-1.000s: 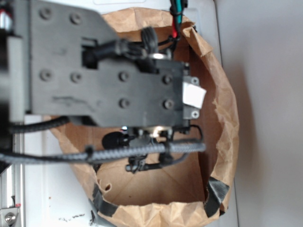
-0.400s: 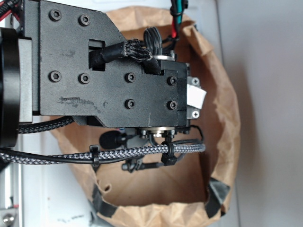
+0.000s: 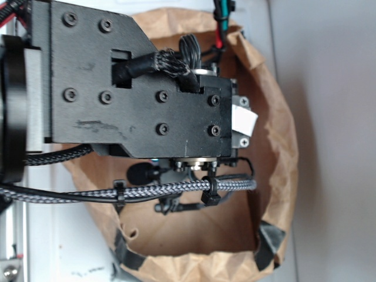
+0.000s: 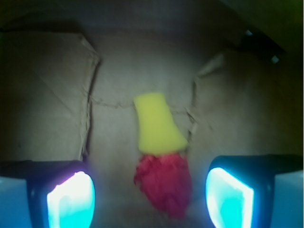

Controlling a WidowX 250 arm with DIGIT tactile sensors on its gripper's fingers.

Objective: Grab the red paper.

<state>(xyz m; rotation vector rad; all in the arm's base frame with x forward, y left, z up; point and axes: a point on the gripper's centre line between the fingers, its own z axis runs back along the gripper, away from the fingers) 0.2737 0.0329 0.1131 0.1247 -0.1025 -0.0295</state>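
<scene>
The red paper (image 4: pixel 164 187), a crumpled wad judged light, soft & crushable, is seen on the brown bag's (image 4: pixel 52 109) floor touching the yellow block (image 4: pixel 156 126), between the spread-apart, empty gripper (image 4: pixel 152 197) pads; best pinched mid-wad.

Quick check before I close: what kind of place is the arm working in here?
Probably a lab bench rig, with the arm reaching down into a brown paper bag standing on a pale surface. Inside, the wrist view shows the open gripper above the red paper and a yellow block touching it.
</scene>
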